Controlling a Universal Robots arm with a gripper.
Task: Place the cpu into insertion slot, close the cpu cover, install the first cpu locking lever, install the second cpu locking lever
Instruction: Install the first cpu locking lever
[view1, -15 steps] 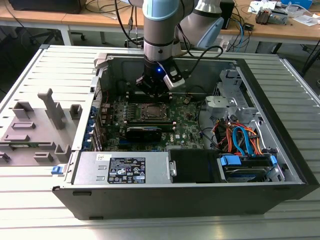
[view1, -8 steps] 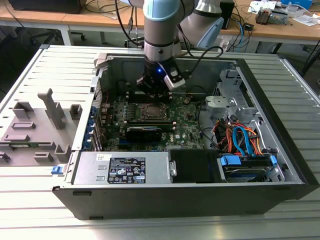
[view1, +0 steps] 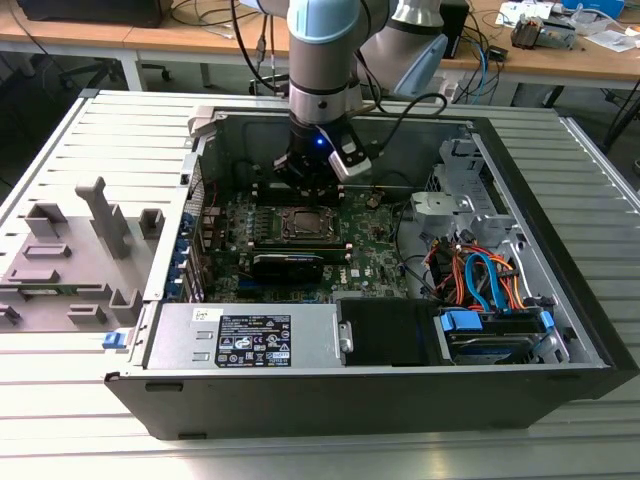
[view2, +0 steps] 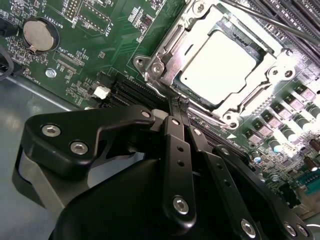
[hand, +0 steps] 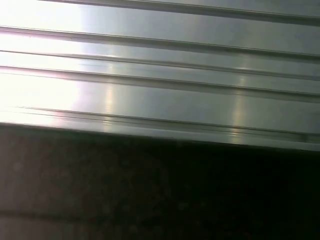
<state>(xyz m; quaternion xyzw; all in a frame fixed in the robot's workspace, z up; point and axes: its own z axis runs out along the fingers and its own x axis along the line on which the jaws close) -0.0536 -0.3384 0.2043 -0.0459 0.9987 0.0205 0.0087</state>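
The cpu lay seated in its socket on the motherboard, framed by the cover, which looked lowered around it. The gripper hovered just beside the socket, fingers together and empty. The chip looked light, stiff and fragile, best taken by its edges, never the underside.

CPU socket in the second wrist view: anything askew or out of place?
Nothing stands out. The cpu sits square and flat in the socket, and the cpu cover lies closed around it, framing it evenly. The gripper hangs just beside the socket, holding nothing.
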